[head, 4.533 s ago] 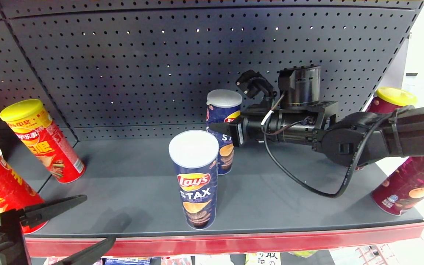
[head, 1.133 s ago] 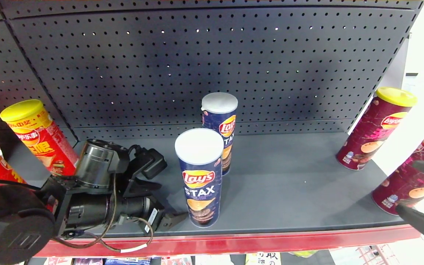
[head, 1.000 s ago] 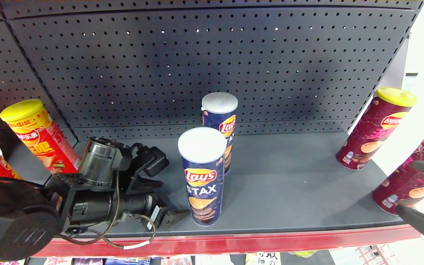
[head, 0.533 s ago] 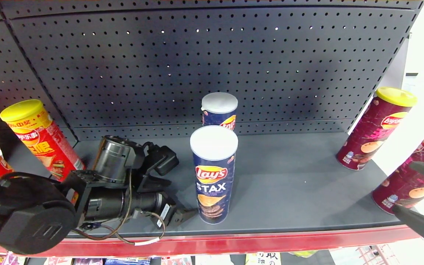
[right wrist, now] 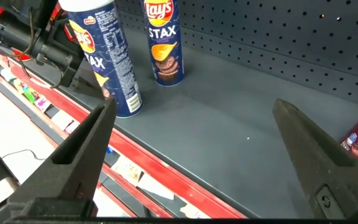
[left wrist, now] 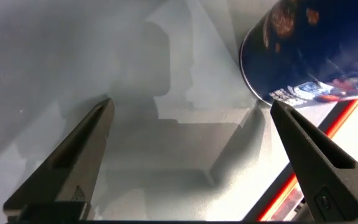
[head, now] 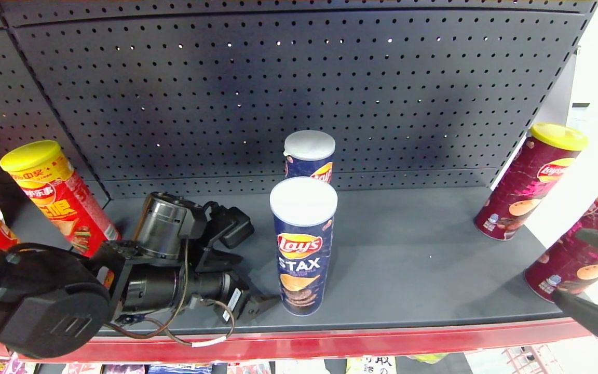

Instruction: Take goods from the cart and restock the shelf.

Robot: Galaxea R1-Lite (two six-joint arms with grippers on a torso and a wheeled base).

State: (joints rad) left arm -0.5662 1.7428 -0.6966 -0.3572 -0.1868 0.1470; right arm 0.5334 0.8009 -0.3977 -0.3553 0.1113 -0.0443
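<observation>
The front blue can (head: 303,244) stands upright on the shelf (head: 408,270), close to its red front edge (head: 330,340). Its long axis is vertical, its white lid is up, and its logo faces out over the edge. The rear blue can (head: 309,156) stands the same way at 12 o'clock from it, close behind and near the pegboard back (head: 278,93).

The left gripper (left wrist: 191,106) lies low on the shelf at 8 o'clock from the front blue can, pointing toward 3 o'clock. Its jaws are spread wide and hold nothing. One fingertip is just beside the can's base, and I cannot tell whether it touches. The left wrist view shows the can's bottom rim sitting flat on the shelf, outside the gap between the jaws.

The right gripper (right wrist: 194,106) hangs off the shelf's 3 o'clock end, its jaws also parted wide and empty. Its camera shows the front blue can's side panel of fine print, which is turned away from the head camera.

Two red cans (head: 57,197) stand at 9 o'clock and two maroon cans (head: 530,182) at 3 o'clock.
</observation>
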